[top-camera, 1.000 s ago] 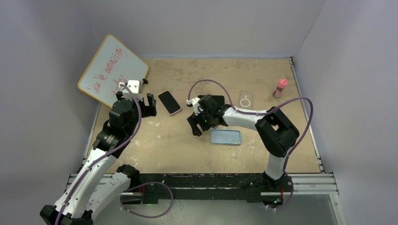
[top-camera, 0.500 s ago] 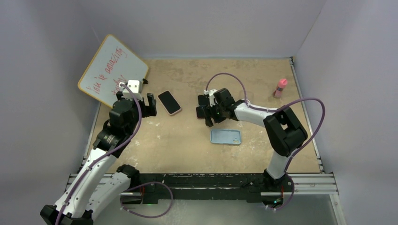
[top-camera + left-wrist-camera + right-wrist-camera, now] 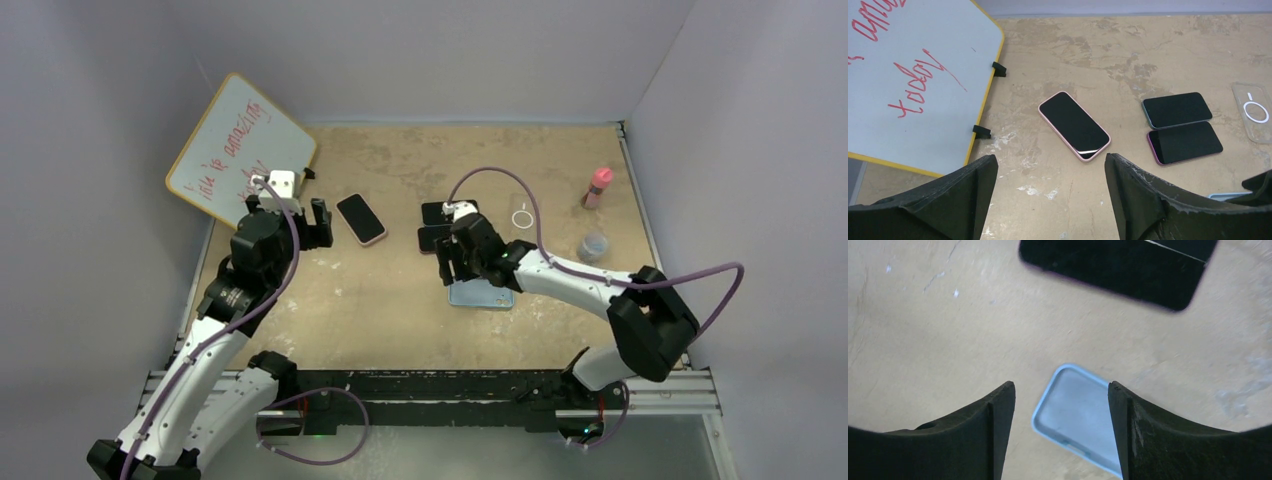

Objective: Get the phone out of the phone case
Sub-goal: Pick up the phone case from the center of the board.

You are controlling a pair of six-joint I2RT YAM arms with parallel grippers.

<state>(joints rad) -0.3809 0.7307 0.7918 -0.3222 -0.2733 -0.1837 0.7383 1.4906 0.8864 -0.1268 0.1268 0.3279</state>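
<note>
Jaws on your right gripper (image 3: 1060, 392) stand wide apart with nothing held, and it hangs over the table (image 3: 380, 310); one corner of a light-blue case (image 3: 1083, 415), lying flat, shows right between its fingers (image 3: 993, 430). Just beyond that you've got two dark-screened phones (image 3: 1175, 109) side by side. Your left gripper (image 3: 1048, 160) is spread wide too and empty, off beside the whiteboard (image 3: 913, 75). Straight ahead of it lies the pink-cased phone (image 3: 1074, 125), screen up, flat on the table, apart from both grippers and well left of the light-blue case. Farther right sit a clear case (image 3: 1254, 112), a pink bottle (image 3: 599, 186) and a small round container (image 3: 594, 246).
</note>
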